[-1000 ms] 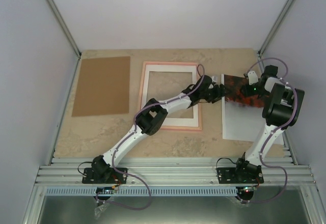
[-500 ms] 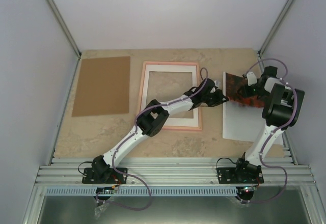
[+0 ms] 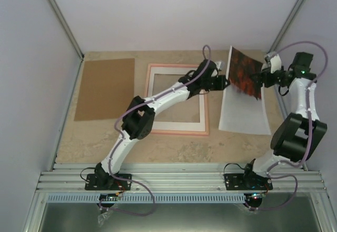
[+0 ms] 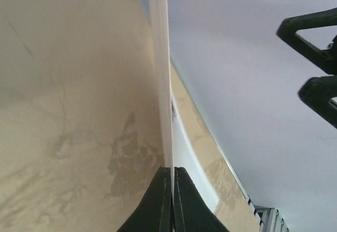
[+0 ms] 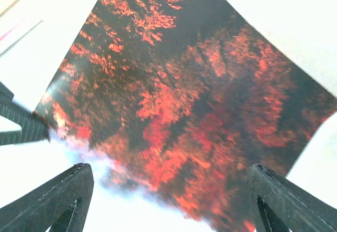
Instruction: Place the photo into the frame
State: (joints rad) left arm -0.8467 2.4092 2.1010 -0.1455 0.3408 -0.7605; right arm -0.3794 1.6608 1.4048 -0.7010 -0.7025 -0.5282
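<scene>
Red-orange photo (image 3: 243, 73): right side of table (image 3: 174, 150), right of the frame, not in it. Far end w/ the dark red trees is up off the surface & tilted; the pale near end curves down to rest on the table.
Left gripper (image 3: 225, 81): pinched tight on the photo's left edge, at the raised far part. In the wrist view the sheet (image 4: 162, 84) runs edge-on into the closed fingers (image 4: 158, 205).
Right gripper (image 3: 258, 79): jaws spread wide, by the photo's right edge, opposite the left gripper. Wrist view has the print (image 5: 184, 100) filling the gap btw. both fingers (image 5: 58, 200); can't tell if either touches the paper.
Frame (image 3: 146, 100): pink, flat on table centre, long sides running near-far. A white mat (image 3: 176, 122) lies inside the rim, marbled tabletop visible thru its opening.
Backing board (image 3: 105, 88): plain brown, flat, left of frame, apart from it.
Left arm: reaches across the frame's far right corner to the photo.
</scene>
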